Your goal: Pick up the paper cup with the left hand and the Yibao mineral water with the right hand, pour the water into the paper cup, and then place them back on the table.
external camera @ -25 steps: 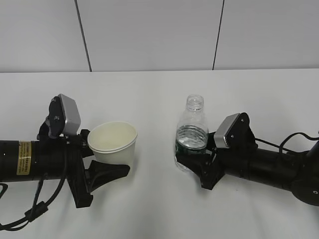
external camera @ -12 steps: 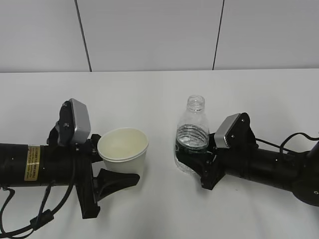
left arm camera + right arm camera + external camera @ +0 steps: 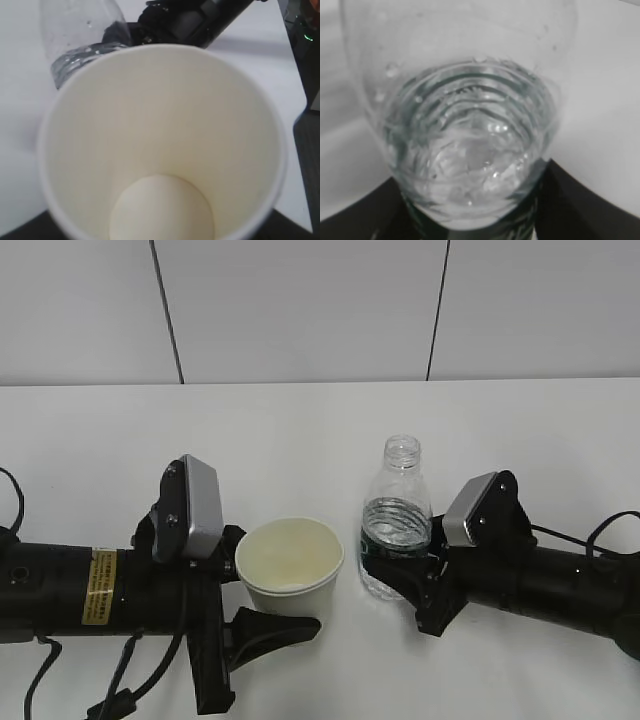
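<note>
The cream-white paper cup is upright and empty, held in my left gripper, which is part open. The cup fills the left wrist view, hiding the fingers there. The Yibao mineral water, an uncapped clear bottle partly full of water, is upright in my right gripper, which is shut on its green label band. The bottle fills the right wrist view and shows at the top of the left wrist view. Cup and bottle stand close side by side over the white table.
The grey panelled wall with dark seams rises behind the table's far edge. Black cables trail from both arms at the lower left and right.
My left arm has carried the cup rightward, bringing it close beside the bottle. My right gripper with the bottle has shifted slightly right and up.
</note>
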Available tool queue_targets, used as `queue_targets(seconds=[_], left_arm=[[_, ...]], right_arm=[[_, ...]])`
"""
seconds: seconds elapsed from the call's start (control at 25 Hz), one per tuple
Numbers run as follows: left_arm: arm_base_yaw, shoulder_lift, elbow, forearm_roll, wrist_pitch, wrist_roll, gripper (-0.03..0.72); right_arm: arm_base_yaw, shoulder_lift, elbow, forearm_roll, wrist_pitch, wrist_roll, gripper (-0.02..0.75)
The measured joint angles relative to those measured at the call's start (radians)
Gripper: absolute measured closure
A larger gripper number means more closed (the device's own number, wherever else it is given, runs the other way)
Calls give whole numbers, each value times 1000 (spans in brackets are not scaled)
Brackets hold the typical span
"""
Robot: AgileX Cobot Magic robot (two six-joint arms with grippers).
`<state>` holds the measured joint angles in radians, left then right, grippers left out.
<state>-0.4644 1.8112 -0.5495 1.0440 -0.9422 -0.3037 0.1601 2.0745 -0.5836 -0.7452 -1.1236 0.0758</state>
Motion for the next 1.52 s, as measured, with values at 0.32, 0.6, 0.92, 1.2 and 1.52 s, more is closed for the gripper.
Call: queue_targets(seconds=[0.32, 0.6, 0.92, 1.2, 1.52], left_arm=[[0, 46, 0, -41, -41, 7, 255], [-14, 79, -2, -37, -89, 67, 255], [-68, 80, -73, -5, -26, 78, 255], [-69, 80, -82, -4, -19, 78, 255], [-69, 80, -83, 8, 24, 78, 255]], right_arm=[[0, -66, 18, -2, 2, 0, 323], [0, -105, 22, -2, 2, -8, 323], [0, -105, 24, -2, 2, -76, 323], [0, -116, 24, 19, 2, -174, 323], [0, -116, 24, 50, 2, -312, 323]])
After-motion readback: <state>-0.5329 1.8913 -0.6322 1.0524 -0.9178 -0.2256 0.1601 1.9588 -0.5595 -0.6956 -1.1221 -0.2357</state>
